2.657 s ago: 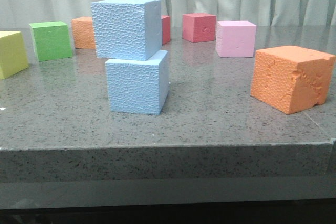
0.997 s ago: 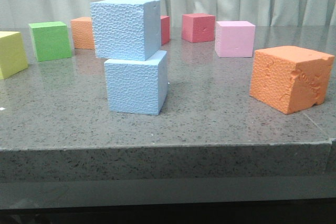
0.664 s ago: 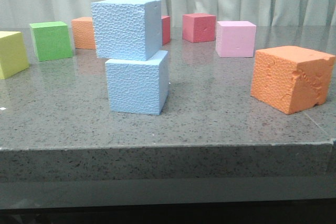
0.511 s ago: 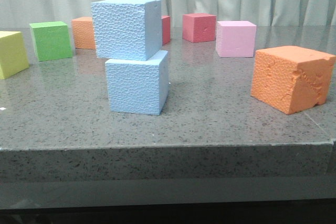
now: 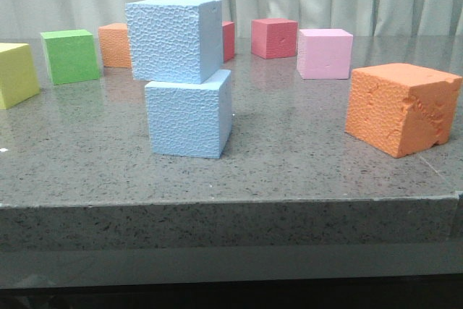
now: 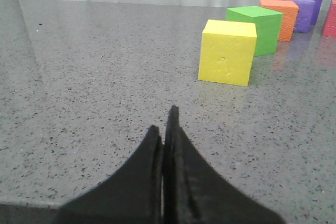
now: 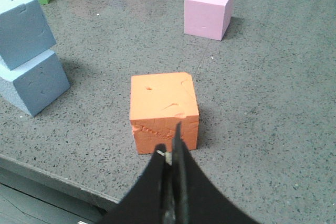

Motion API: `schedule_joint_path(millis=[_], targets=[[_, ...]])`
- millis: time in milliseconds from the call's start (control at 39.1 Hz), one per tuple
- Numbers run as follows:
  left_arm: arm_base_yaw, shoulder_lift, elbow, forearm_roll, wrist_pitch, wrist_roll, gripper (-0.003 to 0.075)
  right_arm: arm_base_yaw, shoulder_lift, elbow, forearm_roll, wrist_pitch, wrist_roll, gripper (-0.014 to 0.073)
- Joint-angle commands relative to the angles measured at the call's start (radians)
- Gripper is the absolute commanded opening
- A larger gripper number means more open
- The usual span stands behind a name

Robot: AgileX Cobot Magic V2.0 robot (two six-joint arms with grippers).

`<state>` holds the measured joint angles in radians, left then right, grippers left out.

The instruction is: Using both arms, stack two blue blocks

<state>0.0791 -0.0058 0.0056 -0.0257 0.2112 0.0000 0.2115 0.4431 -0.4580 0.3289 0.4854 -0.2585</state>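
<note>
Black fingers of the left gripper [image 6: 167,129], seen in its wrist view, are pressed together with nothing between them, hovering low over bare grey speckled table [image 5: 304,171], tips aimed toward a yellow cube [image 6: 227,52] that stands apart from them at about 1 o'clock of the tips. Beyond it in that view run a green cube [image 6: 261,27], an orange cube [image 6: 283,17] and a purple cube [image 6: 302,9]. Neither arm appears in the front view. Front view, left to right: yellow cube [image 5: 16,74] at the left edge, green cube [image 5: 70,55], small orange cube [image 5: 115,45] at the back, then the blue blocks. The lower blue block [image 5: 188,116] rests on the table near the front edge; the upper blue block [image 5: 173,38] sits on top of it, touching, offset toward 9 o'clock and turned slightly, so its left side overhangs. Both are light sky-blue foam with pebbled, dimpled faces. Further right stand a red cube [image 5: 274,37], a pink cube [image 5: 325,53] and a large orange cube [image 5: 402,107] with gouged faces. The right gripper [image 7: 171,153], in its wrist view, is likewise closed on nothing, raised above the table edge and looking down, its tips just in front of that orange cube; whether they touch it cannot be told. The blue stack lies at 10 o'clock from it.
</note>
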Motion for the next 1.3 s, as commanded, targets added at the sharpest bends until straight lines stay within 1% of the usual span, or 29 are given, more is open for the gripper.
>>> schedule_joint_path(millis=[0,128,230,332,434,485,537,690,818,945,1048,1278], targets=[[-0.006,-0.017,0.002,-0.007,-0.090,0.000,-0.0020,-0.002,0.005,-0.024,0.015,-0.070,-0.001,-0.0067],[-0.006,-0.017,0.002,-0.007,-0.090,0.000,-0.0020,-0.002,0.005,-0.024,-0.012,-0.091,-0.003,-0.0067],[-0.006,-0.017,0.002,-0.007,-0.090,0.000,-0.0020,-0.003,-0.002,0.005,-0.055,-0.174,-0.002,-0.0067],[-0.006,-0.017,0.002,-0.007,-0.090,0.000,-0.0020,-0.014,-0.040,0.093,-0.094,-0.328,-0.001,-0.0067],[-0.006,-0.017,0.002,-0.007,-0.090,0.000,-0.0020,-0.059,-0.111,0.227,-0.094,-0.492,0.010,-0.0067],[-0.006,-0.017,0.002,-0.007,-0.090,0.000,-0.0020,-0.090,-0.156,0.285,-0.094,-0.538,0.032,-0.0067],[-0.006,-0.017,0.002,-0.007,-0.090,0.000,-0.0020,-0.123,-0.204,0.334,-0.104,-0.555,0.057,-0.0067],[-0.006,-0.017,0.002,-0.007,-0.090,0.000,-0.0020,-0.188,-0.344,0.430,-0.200,-0.520,0.116,-0.0067],[-0.006,-0.017,0.002,-0.007,-0.090,0.000,-0.0020,-0.195,-0.418,0.478,-0.207,-0.476,0.126,-0.0067],[-0.006,-0.017,0.002,-0.007,-0.090,0.000,-0.0020,-0.195,-0.468,0.479,-0.207,-0.392,0.132,-0.0067],[-0.006,-0.017,0.002,-0.007,-0.090,0.000,-0.0020,-0.195,-0.471,0.479,-0.207,-0.360,0.132,-0.0067],[-0.006,-0.017,0.002,-0.007,-0.090,0.000,-0.0020,-0.195,-0.471,0.479,-0.207,-0.358,0.132,-0.0067]])
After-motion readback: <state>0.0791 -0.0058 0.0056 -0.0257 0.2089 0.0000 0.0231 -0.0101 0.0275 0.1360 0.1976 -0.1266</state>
